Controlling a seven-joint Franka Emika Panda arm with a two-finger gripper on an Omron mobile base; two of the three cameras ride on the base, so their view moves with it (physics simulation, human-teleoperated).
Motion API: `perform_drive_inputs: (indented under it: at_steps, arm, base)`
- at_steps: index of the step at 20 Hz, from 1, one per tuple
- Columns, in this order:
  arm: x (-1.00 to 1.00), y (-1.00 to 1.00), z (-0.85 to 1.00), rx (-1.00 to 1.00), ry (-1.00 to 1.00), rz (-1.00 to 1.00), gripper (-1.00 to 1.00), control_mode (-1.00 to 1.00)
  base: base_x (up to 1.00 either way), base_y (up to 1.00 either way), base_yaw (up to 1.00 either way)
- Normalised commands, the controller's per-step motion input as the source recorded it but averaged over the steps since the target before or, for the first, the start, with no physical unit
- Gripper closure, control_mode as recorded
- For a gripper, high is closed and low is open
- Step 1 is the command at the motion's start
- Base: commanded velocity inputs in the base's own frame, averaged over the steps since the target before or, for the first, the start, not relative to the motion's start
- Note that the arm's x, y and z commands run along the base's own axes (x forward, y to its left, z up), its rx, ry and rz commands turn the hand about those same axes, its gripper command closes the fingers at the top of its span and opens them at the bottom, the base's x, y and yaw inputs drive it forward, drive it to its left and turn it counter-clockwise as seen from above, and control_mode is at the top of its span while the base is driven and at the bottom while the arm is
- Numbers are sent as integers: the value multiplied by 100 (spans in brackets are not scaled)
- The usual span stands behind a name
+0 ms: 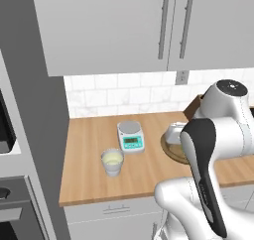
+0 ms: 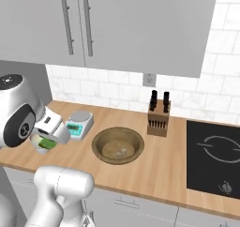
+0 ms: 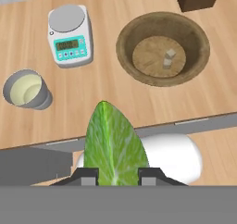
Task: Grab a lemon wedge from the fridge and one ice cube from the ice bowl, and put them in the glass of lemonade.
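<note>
My gripper (image 3: 118, 176) is shut on the lemon wedge (image 3: 115, 144), a yellowish-green piece that sticks out between the fingers. It hangs high above the counter's front edge. From the right base the wedge (image 2: 46, 144) shows green under the hand. The glass of lemonade (image 3: 25, 90) stands on the counter to the left of the wedge, upright, with pale yellow-green contents (image 1: 112, 162). The ice bowl (image 3: 162, 49), wide and brown, sits at the right with a few ice cubes (image 3: 167, 60) inside; my arm covers part of the bowl (image 1: 171, 147). The fridge is out of view.
A white-and-teal kitchen scale (image 3: 69, 35) stands behind the glass, left of the bowl (image 2: 117, 145). A knife block (image 2: 158, 116) is at the back, and a black cooktop (image 2: 215, 158) lies at the right. Grey wall cupboards (image 1: 124, 26) hang overhead.
</note>
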Motion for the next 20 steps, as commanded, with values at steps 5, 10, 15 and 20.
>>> perform_drive_inputs:
  at_steps: [5, 10, 15, 20]
  arm:
    - [9, 10, -1, 1, -2, 8, 100, -100]
    - [81, 76, -18, 5, -1, 27, 100, -100]
    - [81, 57, -14, 0, 6, 23, 100, -100]
    - [84, 82, -57, -13, 17, 5, 100, -100]
  base:
    - [0, 0, 0]
    - [0, 0, 0]
    - [0, 0, 0]
    - [0, 0, 0]
